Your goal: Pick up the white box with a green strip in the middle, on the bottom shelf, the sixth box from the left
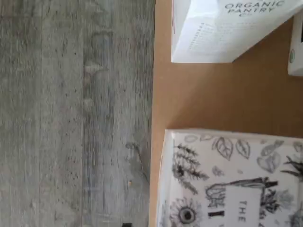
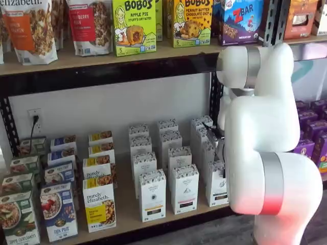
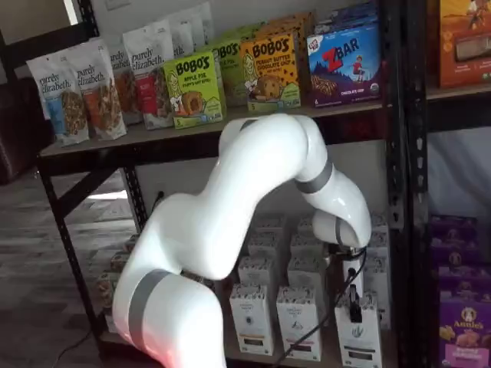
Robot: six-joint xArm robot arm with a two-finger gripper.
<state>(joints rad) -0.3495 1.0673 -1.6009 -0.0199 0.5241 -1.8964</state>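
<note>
A white six-joint robot arm (image 3: pixel 253 192) reaches in front of a dark metal shelving unit with pale wooden boards. In both shelf views the arm's bulky white links cover part of the lower shelf.

The gripper (image 3: pixel 354 295) appears in both shelf views, more clearly in one, as a white body with black fingers (image 3: pixel 355 310) pointing down, a black cable hanging beside it. It hangs just above the front box of the rightmost white column, and its tip overlaps that box's top edge; the fingers are seen side-on, so I cannot tell whether they are apart, closed, or touching the box.

The white box with a green strip in the middle (image 3: pixel 358 337) stands upright at the front edge of the bottom shelf (image 2: pixel 127 217), at the head of the rightmost column of white boxes. In the other shelf view the same box (image 2: pixel 216 185) is partly hidden behind the arm (its strip is too small to make out clearly).

The wrist camera looks down on tan shelf board (image 1: pixel 222 94) beside grey wood-grain flooring (image 1: pixel 75 113). A white box printed with black botanical drawings (image 1: pixel 232 179) and a plain white box lettered "Organic Pantry" (image 1: pixel 222 28) lie in view, well apart.

The upper shelf holds yellow-green Bobo's oat bar boxes (image 2: pixel 134 25).
</note>
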